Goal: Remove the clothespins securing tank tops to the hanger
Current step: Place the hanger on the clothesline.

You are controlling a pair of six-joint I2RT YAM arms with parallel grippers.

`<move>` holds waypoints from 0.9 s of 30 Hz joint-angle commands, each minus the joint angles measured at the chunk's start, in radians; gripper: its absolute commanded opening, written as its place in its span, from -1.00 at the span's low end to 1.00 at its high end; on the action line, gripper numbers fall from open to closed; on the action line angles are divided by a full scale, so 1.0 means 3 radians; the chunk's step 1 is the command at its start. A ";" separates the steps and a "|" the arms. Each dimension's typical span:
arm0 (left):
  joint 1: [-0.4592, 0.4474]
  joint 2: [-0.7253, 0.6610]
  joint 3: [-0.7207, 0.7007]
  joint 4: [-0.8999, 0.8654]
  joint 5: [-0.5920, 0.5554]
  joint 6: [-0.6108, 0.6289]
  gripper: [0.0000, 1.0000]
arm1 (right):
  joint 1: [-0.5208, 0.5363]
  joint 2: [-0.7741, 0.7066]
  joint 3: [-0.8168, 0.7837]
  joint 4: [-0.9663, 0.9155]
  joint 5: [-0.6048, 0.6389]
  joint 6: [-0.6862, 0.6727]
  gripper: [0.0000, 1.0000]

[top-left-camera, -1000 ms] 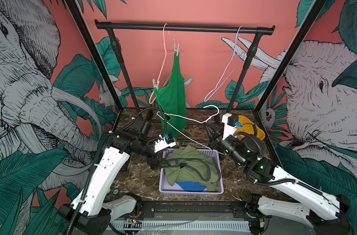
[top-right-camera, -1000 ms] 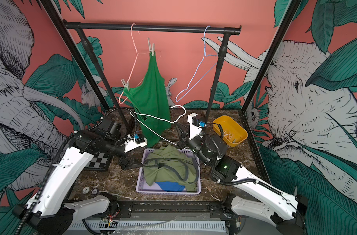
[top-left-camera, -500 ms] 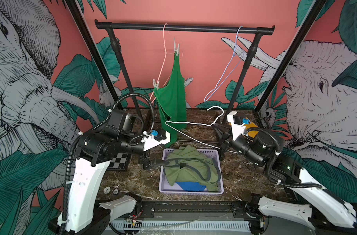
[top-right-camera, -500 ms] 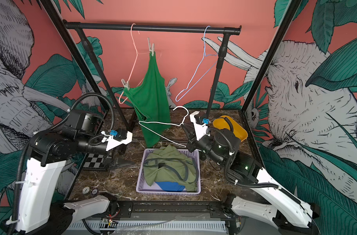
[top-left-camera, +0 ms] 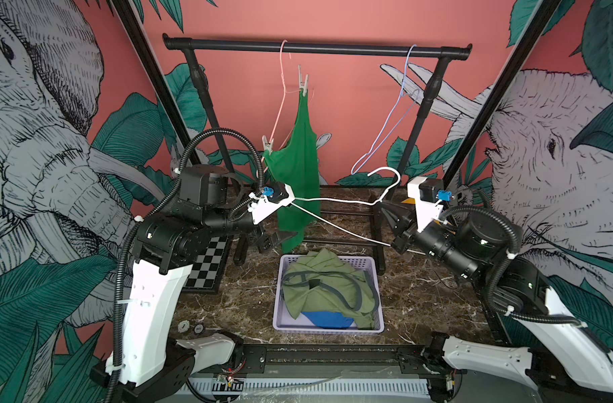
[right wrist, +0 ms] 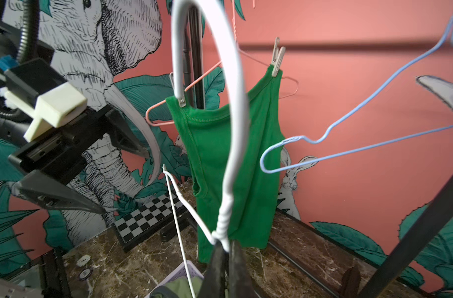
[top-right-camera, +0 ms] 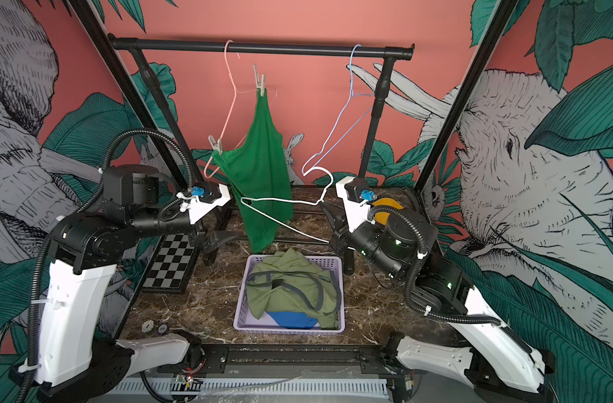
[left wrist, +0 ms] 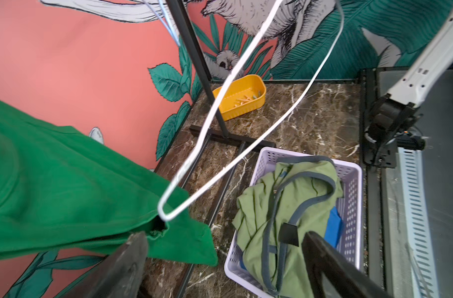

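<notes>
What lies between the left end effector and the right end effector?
The white wire hanger, clamped in the right end effector, reaches toward the open left end effector, crossing in front of the green tank top. Both top views show it.

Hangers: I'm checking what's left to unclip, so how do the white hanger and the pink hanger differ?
The white hanger is off the rail, held by the right gripper; the pink hanger hangs from the rail. The white hanger is bare; the pink hanger holds a green tank top under two clothespins. Both are thin wire.
</notes>
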 commanded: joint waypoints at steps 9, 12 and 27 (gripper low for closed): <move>-0.0009 -0.0061 0.0140 0.0359 -0.0149 -0.0429 0.85 | 0.0018 0.0315 0.0651 -0.0007 0.0427 0.0075 -1.00; -0.0008 -0.0021 0.0120 0.0408 -0.0036 -0.0372 0.87 | 0.0017 0.0276 0.0669 -0.0100 0.0232 0.0137 -1.00; -0.0026 0.0477 0.0960 -0.0261 0.1290 0.0416 0.91 | 0.0023 0.0538 0.0843 -0.0772 -0.0736 -0.0055 -1.00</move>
